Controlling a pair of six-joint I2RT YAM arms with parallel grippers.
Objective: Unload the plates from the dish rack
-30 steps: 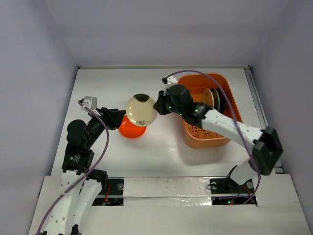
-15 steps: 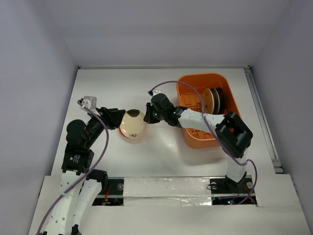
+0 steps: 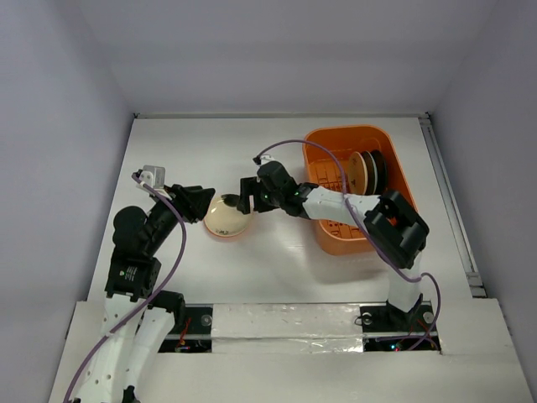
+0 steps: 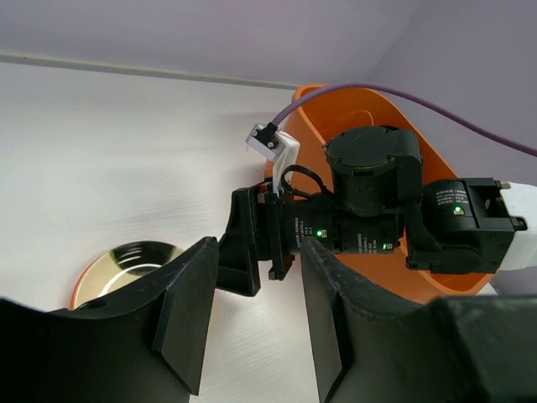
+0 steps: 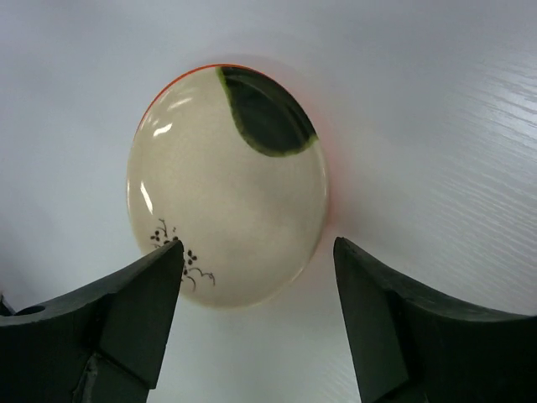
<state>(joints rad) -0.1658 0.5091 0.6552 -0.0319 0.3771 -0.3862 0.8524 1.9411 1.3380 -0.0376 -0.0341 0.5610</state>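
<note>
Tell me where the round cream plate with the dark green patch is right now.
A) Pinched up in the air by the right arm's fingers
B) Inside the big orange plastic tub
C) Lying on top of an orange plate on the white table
C: the round cream plate with the dark green patch lies flat on the white table. The rim of a round orange plate peeks out beneath it, and the right arm's fingers stand open, off it.

One dish rack (image 3: 348, 131), two stacked plates (image 3: 225, 217) outside, roughly four upright plates (image 3: 365, 170) inside
</note>
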